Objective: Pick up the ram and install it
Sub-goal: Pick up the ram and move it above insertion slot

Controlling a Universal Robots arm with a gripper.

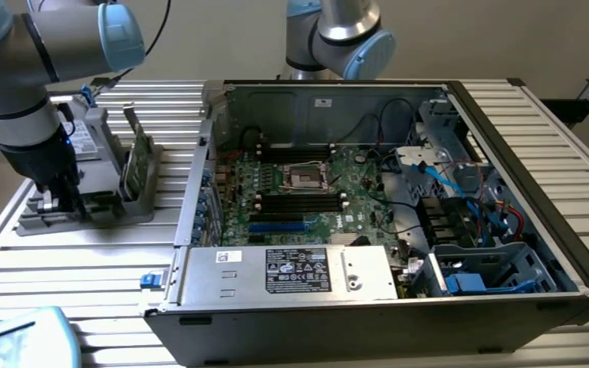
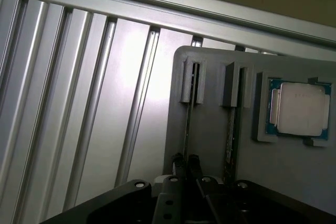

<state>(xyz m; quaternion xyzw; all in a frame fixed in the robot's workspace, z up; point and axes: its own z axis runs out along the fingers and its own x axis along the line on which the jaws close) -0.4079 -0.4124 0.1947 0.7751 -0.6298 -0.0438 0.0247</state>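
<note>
Now | I have my gripper (image 2: pixel 186 165) clenched on the ram (image 2: pixel 187 124) | ram sits in holder (image 2: pixel 210 129), not in computer (image 1: pixel 376 337) yet.

The arm (image 1: pixel 13 69) is built of thick silver-grey tubes joined by rounded housings with pale blue end caps. Another blue-capped joint (image 1: pixel 351 34) has the same finish. A thin black cable (image 1: pixel 154 34) curves away from the upper blue cap. Below the last grey segment the wrist turns black, ending in the black gripper (image 2: pixel 186 163), whose body carries round silver screw heads (image 2: pixel 139 184).
</note>
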